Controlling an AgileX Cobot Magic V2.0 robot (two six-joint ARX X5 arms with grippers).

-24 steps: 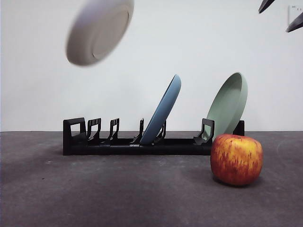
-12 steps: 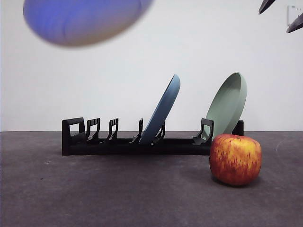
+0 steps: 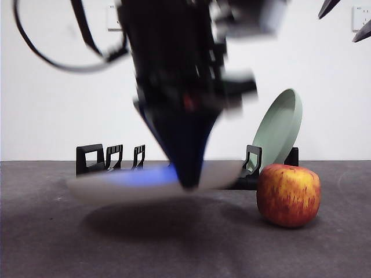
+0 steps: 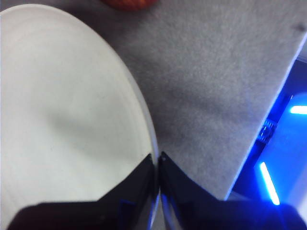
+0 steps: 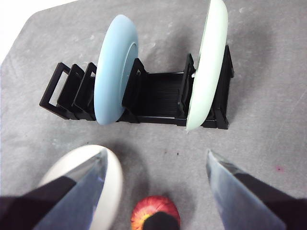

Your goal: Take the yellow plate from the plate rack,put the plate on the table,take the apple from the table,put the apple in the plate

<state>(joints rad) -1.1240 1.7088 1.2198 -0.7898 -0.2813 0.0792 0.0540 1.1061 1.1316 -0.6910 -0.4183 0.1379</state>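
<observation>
Front view shows the left gripper [image 3: 189, 184] clenched on the yellow plate [image 3: 116, 188], low above the table [image 3: 58, 243], the apple [image 3: 288, 195] at three o'clock; right wrist view alone shows the right gripper [image 5: 156, 165] spread wide above the plate rack [image 5: 158, 96].

The table [image 3: 52, 243] is a flat, dark grey, slightly mottled surface. The black plate rack [image 5: 158, 96] stands on it toward the back. The apple [image 3: 288, 195] sits on the table just in front of the rack's end that carries the sage-green plate [image 3: 279, 130]. A dark shadow [image 3: 145, 220] lies on the table beside the apple. Whether the yellow plate [image 3: 116, 188] touches the table cannot be told.
</observation>
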